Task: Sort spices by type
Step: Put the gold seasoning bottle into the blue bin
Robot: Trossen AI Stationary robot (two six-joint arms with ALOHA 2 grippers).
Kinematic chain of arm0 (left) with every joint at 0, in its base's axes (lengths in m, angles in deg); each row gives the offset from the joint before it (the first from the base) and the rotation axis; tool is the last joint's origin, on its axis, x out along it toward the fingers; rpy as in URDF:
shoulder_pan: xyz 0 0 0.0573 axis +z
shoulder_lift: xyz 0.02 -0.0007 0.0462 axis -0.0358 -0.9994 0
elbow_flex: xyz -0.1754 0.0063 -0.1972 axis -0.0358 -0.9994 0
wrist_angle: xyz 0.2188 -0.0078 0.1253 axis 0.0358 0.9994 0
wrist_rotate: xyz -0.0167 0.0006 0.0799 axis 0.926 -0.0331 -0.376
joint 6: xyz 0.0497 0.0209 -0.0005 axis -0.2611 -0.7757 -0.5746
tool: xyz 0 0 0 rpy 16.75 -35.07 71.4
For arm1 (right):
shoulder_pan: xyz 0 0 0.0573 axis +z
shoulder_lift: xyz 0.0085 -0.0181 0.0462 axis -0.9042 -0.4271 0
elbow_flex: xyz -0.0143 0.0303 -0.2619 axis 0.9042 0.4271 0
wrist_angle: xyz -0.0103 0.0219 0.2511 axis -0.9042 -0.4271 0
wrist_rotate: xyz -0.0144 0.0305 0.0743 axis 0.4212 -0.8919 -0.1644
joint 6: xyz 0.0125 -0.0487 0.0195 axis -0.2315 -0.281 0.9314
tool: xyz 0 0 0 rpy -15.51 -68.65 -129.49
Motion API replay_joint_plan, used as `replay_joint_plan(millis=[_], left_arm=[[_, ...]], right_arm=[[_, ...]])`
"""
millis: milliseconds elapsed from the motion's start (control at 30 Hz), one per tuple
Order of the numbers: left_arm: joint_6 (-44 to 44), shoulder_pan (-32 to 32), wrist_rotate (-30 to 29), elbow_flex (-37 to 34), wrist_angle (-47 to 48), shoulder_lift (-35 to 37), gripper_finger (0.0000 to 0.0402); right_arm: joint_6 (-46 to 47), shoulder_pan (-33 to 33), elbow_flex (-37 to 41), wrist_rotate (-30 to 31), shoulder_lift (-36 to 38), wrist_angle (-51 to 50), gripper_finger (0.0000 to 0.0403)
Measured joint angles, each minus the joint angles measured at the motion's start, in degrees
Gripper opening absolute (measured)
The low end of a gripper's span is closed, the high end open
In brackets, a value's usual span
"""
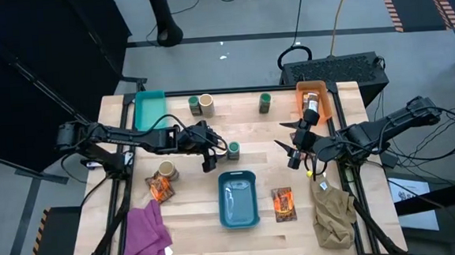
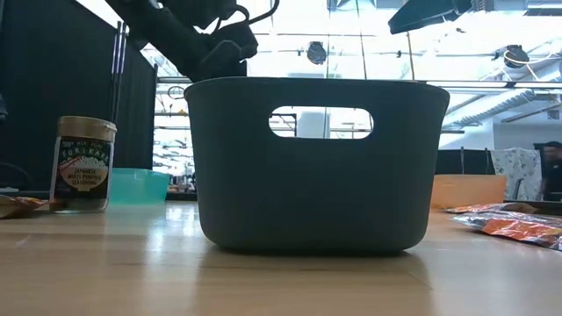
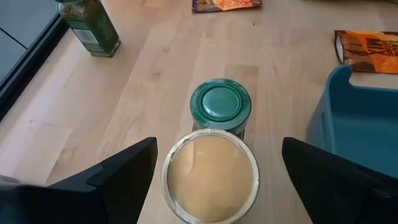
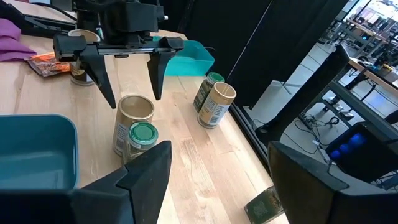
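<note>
A cream-topped spice jar (image 3: 210,177) and a green-lidded jar (image 3: 220,104) stand upright, side by side, mid-table (image 1: 233,150). My left gripper (image 3: 217,155) is open; its fingers stand on either side of the cream-topped jar without touching it, as the right wrist view (image 4: 132,93) also shows. My right gripper (image 1: 293,151) hangs open above the table's right half with nothing between its fingers. Other spices: a green and a cream jar (image 1: 201,104) and a lone green jar (image 1: 265,102) at the far edge, a cream jar (image 1: 167,171), and three orange-and-black packets (image 1: 161,187) (image 1: 283,204).
A dark teal bin (image 1: 238,198) stands near the front, just in front of the two jars. A teal tray (image 1: 149,108) is at the far left; an orange bin (image 1: 321,102) at the far right holds a jar. A purple cloth (image 1: 145,235) and a khaki cloth (image 1: 333,214) lie at the front corners.
</note>
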Motion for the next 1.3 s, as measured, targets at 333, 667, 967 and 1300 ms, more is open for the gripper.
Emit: replay_joint_plan(millis=[333, 667, 967, 1300], left_arm=[[0.1, 0.2, 0.0, -0.7, -0.1, 0.0, 0.0349], [0.4, 0.2, -0.2, -0.7, -0.8, -0.5, 0.0349], [0.4, 0.3, -0.4, -0.7, -3.3, -3.6, 0.0349], [0.5, 1.5, -0.5, -0.7, -2.9, -6.4, 0.0349]], right_arm=[[0.0, 0.0, 0.0, 0.0, 0.0, -0.1, 0.0249], [0.0, 0.0, 0.0, 0.0, 0.0, -0.1, 0.0249], [0.6, -0.1, 0.0, -0.1, 0.0, -0.8, 0.0249], [0.9, -0.3, 0.0, -0.1, 0.0, -1.1, 0.0249]])
